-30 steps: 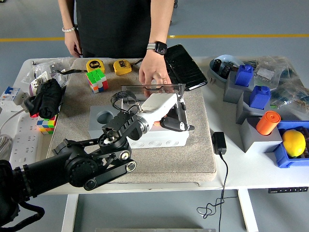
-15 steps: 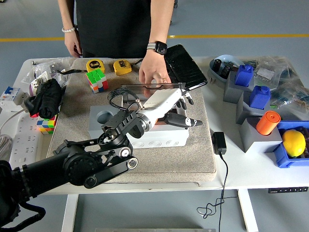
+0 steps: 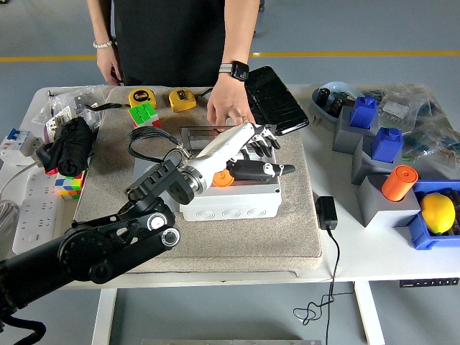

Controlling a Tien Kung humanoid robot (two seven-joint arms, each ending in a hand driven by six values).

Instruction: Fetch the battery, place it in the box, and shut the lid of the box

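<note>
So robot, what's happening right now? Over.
Left hand open above box. Orange battery inside. Person's hand holds clear lid up.

We are seeing the box (image 3: 230, 203) sitting on the mat (image 3: 287, 230), cube (image 3: 143, 118) lying behind-left, adapter (image 3: 325, 213) lying right

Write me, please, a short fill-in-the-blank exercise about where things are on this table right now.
1. The left hand reaches over the white box, in which an object coloured ____ shows.
2. The person's hand touches the box's clear ____.
3. The lemon lies in a ____ bin.
4. Two tape measures are coloured ____.

Missing words: orange; lid; blue; yellow
</note>
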